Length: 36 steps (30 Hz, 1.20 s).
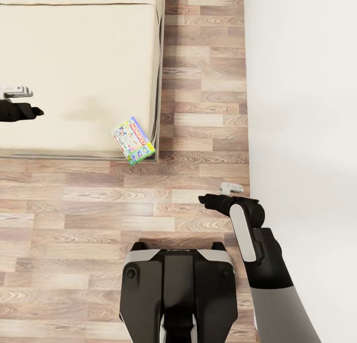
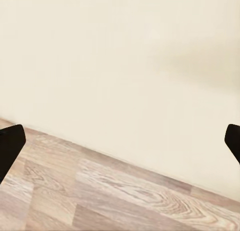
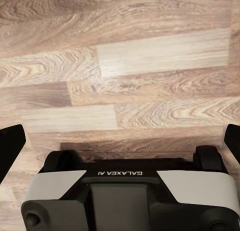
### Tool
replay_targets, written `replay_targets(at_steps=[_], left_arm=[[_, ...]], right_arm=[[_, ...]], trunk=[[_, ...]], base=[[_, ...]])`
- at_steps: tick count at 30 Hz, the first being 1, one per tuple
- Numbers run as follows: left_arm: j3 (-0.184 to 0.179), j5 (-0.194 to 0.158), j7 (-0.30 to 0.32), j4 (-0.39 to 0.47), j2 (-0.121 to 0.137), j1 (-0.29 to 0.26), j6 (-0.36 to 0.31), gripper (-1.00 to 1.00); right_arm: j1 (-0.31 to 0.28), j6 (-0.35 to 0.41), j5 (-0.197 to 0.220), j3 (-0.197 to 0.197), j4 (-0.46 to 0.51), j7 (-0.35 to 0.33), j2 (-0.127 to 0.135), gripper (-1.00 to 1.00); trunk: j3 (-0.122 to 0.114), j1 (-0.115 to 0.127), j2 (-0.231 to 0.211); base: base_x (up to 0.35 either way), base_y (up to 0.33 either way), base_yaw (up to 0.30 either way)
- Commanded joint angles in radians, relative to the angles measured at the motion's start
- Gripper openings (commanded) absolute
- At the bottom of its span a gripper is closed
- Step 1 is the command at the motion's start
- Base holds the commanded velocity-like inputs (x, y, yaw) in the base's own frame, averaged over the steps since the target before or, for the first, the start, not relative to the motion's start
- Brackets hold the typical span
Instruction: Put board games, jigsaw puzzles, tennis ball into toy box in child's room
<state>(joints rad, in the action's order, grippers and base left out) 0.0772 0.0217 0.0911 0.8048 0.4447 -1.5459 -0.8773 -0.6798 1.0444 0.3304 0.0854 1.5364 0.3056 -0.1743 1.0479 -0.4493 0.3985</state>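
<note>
One board game (image 1: 132, 141), a small flat box with a light blue and green printed top, lies on the near right corner of the bed (image 1: 74, 70), slightly over the edge. My left gripper (image 1: 38, 111) hovers over the beige mattress well to the left of the game. In the left wrist view the left gripper (image 2: 120, 141) is open, with its dark fingertips (image 2: 10, 146) far apart and nothing between them. My right gripper (image 1: 202, 199) hangs over the floor near the wall, to the right of and nearer than the game. It too is open (image 3: 120, 141) and holds nothing.
Wood-plank floor (image 1: 74, 209) runs between the bed and my base (image 1: 178, 283). A white wall (image 1: 302, 110) stands close on the right, leaving a narrow strip of floor beside the bed. The bed's grey frame edge (image 1: 159, 85) borders that strip.
</note>
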Motion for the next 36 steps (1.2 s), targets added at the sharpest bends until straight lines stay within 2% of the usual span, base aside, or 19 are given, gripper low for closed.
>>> replay_targets(at_steps=[1,17,36], left_arm=[[0.002,0.003,0.006,0.001,0.0,0.001,-0.005,1.0],[0.002,0.003,0.004,0.001,0.0,0.06,-0.011,1.0],[0.002,0.003,0.004,0.003,0.008,0.069,-0.014,1.0]], right_arm=[[0.002,0.003,0.01,0.001,0.001,0.01,0.0,1.0],[0.033,0.003,0.01,0.001,0.001,0.011,0.001,1.0],[0.064,0.0,0.01,0.001,0.001,0.013,0.006,1.0]], trunk=[[-0.001,-0.001,0.002],[-0.027,-0.001,0.002],[-0.058,-0.001,0.002]], base=[[0.0,0.0,0.0],[0.0,0.0,0.0],[0.0,0.0,0.0]])
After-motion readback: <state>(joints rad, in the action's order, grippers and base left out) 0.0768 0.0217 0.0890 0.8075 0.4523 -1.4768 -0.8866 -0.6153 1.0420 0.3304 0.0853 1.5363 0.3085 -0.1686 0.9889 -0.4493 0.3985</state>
